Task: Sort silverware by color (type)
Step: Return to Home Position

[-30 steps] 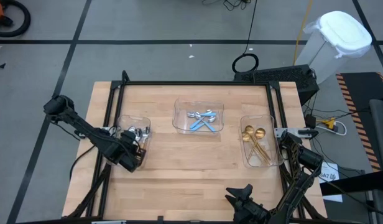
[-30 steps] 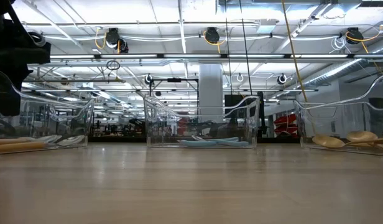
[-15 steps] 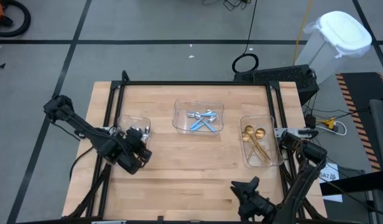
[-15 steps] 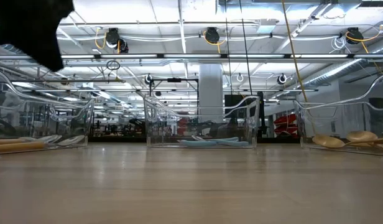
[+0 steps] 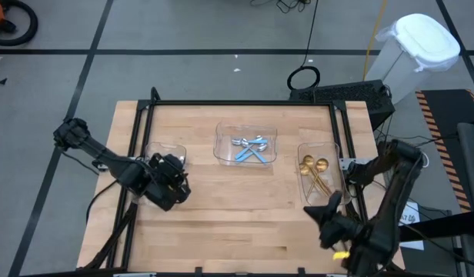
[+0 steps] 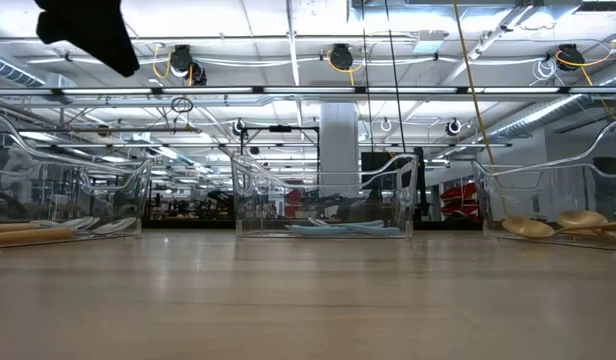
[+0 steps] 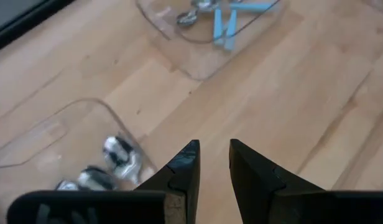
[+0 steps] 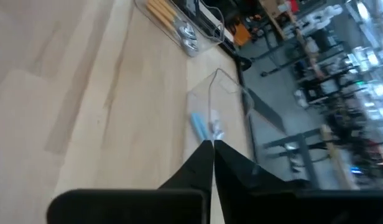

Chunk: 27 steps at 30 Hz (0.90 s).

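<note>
Three clear trays stand in a row on the wooden table. The left tray [image 5: 161, 154] holds orange-handled spoons [image 6: 28, 235], and their silver bowls [image 7: 117, 152] show in the left wrist view. The middle tray [image 5: 245, 144] holds blue-handled spoons [image 7: 226, 15]. The right tray [image 5: 323, 175] holds gold spoons [image 6: 563, 222]. My left gripper [image 7: 213, 149] hovers above the table just at the right side of the left tray [image 5: 174, 187], open, with nothing between its fingers. My right gripper [image 8: 211, 146] is shut and empty, raised near the right tray's near end [image 5: 332, 201].
Black frame rails [image 5: 137, 146] run along the table's left, right and far edges. A white bin [image 5: 422, 46] and a cable coil [image 5: 304, 77] sit off the table beyond its far right. Bare wood [image 5: 237, 223] spreads over the near half.
My left gripper has risen and drifted a little toward the table's right. My right gripper has swung from the middle of the near edge toward the right tray, and its fingers have shut on nothing. The spoons and trays have stayed put.
</note>
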Motion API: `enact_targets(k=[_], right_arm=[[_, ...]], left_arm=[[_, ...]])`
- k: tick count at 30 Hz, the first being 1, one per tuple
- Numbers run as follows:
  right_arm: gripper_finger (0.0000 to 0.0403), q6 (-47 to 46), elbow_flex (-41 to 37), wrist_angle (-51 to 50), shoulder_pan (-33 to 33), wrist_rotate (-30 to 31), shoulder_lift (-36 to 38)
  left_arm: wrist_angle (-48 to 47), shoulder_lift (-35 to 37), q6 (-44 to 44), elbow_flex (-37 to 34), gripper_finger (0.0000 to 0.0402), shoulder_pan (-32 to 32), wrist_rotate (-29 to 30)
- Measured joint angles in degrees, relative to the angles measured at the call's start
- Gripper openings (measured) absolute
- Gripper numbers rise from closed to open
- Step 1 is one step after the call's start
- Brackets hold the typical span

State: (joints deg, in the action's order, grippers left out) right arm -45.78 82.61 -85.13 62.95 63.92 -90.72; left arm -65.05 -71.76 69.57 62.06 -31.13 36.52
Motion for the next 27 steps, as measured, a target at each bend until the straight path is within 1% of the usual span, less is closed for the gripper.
enact_targets(k=[3,6,12,15,17,19,22,25,27], right_arm=[[0.0005,0.2,-6.6,5.6,1.2,-0.6,6.5],[0.0002,2.1,-12.9,12.7,1.7,-1.1,12.5],[0.0002,9.4,-27.7,29.2,2.1,-0.5,22.9],[0.0002,13.4,-34.5,36.7,2.1,1.3,27.4],[0.0001,15.7,-38.3,40.7,2.0,2.4,30.4],[0.0001,18.3,-41.4,43.6,2.0,3.6,33.4],[0.0001,21.2,-44.4,46.4,1.5,3.6,38.0],[0.0001,24.2,-47.1,48.7,1.4,3.6,42.3],[0.0001,27.1,-48.4,51.1,1.1,3.5,45.0]], left_arm=[[4.3,-1.6,-4.1,0.0,0.0086,2.2,0.9],[10.9,-4.2,-12.5,0.0,0.0086,4.0,2.7],[32.3,-11.4,-36.6,0.0,0.0086,6.5,3.6],[42.0,-14.8,-48.7,0.0,0.0084,7.1,4.0],[47.4,-16.4,-55.1,0.0,0.0075,7.6,3.3],[50.9,-17.0,-59.8,0.0,0.0055,8.2,2.1],[52.4,-17.0,-63.7,0.0,0.0014,9.7,1.4],[53.3,-17.1,-67.1,0.0,0.0005,11.1,0.9],[54.8,-17.1,-69.3,0.0,0.0003,12.0,-1.0]])
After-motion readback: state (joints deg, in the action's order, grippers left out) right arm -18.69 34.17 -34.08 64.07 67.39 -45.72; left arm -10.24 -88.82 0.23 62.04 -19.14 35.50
